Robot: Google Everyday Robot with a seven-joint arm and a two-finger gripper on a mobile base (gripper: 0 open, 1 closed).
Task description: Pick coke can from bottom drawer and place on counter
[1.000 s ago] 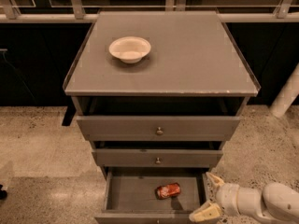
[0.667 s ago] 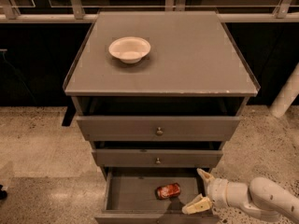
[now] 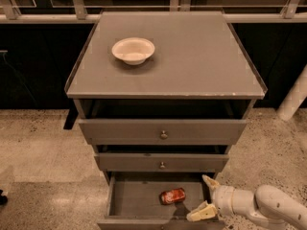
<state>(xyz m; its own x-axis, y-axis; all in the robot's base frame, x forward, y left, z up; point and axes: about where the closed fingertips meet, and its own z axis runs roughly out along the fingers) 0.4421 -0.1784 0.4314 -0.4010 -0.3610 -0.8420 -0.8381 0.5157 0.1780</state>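
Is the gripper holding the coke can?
No, the coke can lies on its side in the bottom drawer, and the gripper is just right of it, fingers open, not touching.

Our arm (image 3: pixel 280 209) enters the view from the lower right, its white forearm lying nearly level and pointing left. The wrist (image 3: pixel 231 199) ends in our gripper (image 3: pixel 206 197), which sits low, well below the front edge of the tabletop (image 3: pixel 192 75) and a little inboard of its front right corner. The jaws stand spread apart, one cream finger (image 3: pixel 209 181) higher and farther back, the other lower and nearer.
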